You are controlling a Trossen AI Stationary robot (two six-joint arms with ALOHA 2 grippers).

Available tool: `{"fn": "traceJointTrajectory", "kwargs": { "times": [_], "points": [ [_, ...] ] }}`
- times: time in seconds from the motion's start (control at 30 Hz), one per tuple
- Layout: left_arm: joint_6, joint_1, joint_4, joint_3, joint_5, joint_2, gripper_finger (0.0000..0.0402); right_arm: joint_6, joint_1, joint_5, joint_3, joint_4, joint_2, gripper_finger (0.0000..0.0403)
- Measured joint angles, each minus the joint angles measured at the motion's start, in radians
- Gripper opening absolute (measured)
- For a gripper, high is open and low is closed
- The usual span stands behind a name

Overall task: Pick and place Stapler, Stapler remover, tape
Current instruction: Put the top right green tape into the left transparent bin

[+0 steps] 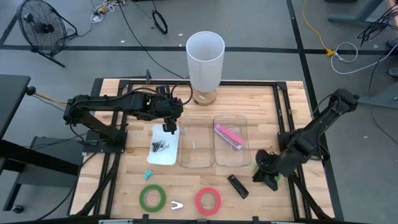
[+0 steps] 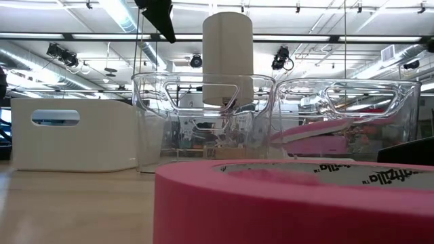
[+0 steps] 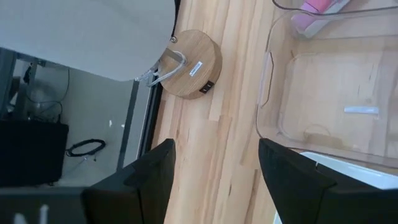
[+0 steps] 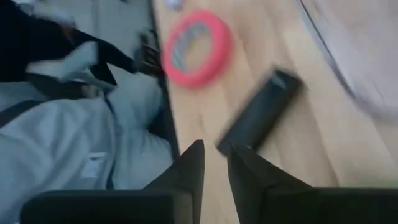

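Note:
A black stapler point(image 1: 237, 185) lies near the table's near edge, and it also shows in the right wrist view point(image 4: 258, 115). A red-pink tape roll point(image 1: 208, 200) and a green tape roll point(image 1: 152, 198) lie flat at the near edge, with a small pale staple remover point(image 1: 176, 205) between them. My right gripper point(image 1: 266, 175) is well above the table, just right of the black stapler. Its fingers point(image 4: 214, 171) are nearly shut with nothing seen between them. A bit of green point(image 1: 274, 180) shows under it; what it is I cannot tell. My left gripper point(image 1: 169, 124) is open and empty point(image 3: 214, 180) over the white tray's far edge.
A white tray point(image 1: 171, 157) holds small metal pieces. Two clear bins stand beside it: the middle one point(image 1: 198, 163), and the right one point(image 1: 244, 158) with a pink stapler point(image 1: 227, 135). A white cylinder point(image 1: 205, 59) on a wooden base stands at the far edge. A small teal piece point(image 1: 148, 175) lies near the tray.

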Motion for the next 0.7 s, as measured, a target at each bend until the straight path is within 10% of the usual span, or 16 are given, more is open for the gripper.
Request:
{"fn": "traceJointTrajectory", "kwargs": {
  "times": [0.37, 0.7],
  "points": [
    [-0.13, 0.0, -0.002, 0.0, 0.034, 0.0, 0.0233, 0.332, 0.093, 0.027, 0.0, -0.35, 0.041, 0.0088],
    [-0.191, -0.002, -0.002, 0.0, 0.086, 0.0, 0.0233, 0.34, 0.095, -0.104, 0.0, -0.333, 0.208, 0.0189]
  ]
}}
